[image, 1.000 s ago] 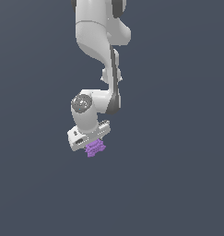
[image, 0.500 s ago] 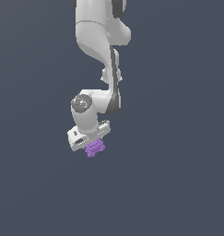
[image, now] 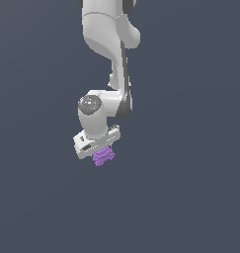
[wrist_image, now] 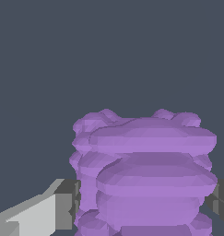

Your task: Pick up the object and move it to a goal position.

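My tool (image: 102, 152) is clamping the object (image: 103, 156), which is sitting between my fingers and poking out just below the white body of the tool in the exterior view. The object is showing as a small purple lump, matte and faceted, built from stacked, flattened discs with rounded, knobbly edges and deep grooves between the layers, so its outline is looking ridged all the way round. In the wrist view the object (wrist_image: 145, 175) is filling much of the frame, and one finger (wrist_image: 44, 215) is pressing in from the side as a pale grey, angular bar ending in a darker grey pad against the purple; the opposite finger (wrist_image: 220, 196) is showing only as a dark sliver cut off at the frame's edge. My arm (image: 109, 44) is appearing smooth and glossy white with dark grey joint bands and a round grey cap at the wrist, and its upper part is running out of the exterior view. The lower end of the object is being cropped in the wrist view, and everything behind it is reading as flat, featureless slate grey.
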### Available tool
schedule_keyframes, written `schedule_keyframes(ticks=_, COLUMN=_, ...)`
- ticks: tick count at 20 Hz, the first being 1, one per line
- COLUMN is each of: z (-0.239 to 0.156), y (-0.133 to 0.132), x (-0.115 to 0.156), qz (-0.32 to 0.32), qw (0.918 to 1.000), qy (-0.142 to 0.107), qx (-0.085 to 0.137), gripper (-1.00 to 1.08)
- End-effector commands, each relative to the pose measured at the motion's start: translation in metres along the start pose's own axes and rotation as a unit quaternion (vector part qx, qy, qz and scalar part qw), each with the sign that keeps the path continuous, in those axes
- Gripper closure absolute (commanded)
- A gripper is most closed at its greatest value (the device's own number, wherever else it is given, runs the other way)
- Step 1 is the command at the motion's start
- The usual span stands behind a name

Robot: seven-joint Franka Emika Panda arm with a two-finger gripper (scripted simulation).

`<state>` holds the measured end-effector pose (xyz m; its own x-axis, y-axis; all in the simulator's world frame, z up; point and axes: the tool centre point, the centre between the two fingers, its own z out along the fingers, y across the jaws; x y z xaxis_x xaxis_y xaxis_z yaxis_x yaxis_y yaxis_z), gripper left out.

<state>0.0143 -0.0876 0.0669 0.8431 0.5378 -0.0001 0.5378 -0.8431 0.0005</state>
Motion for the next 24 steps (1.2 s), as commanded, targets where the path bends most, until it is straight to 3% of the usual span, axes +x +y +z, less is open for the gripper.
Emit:
schedule_keyframes(ticks=1, z=-0.014, y=-0.006, x=0.003, qz=0.0, qw=1.0, qy=0.0, qx=-0.001, gripper=1.08)
schedule_keyframes(ticks=8, z=-0.073, y=-0.033, x=0.011, qz=-0.001, qw=1.0, qy=0.0, qx=-0.001, gripper=1.08)
schedule_keyframes(ticks=24, z=-0.253, y=-0.113, x=0.04, qz=-0.001, qw=1.0, qy=0.0, qx=-0.001, gripper=1.08)
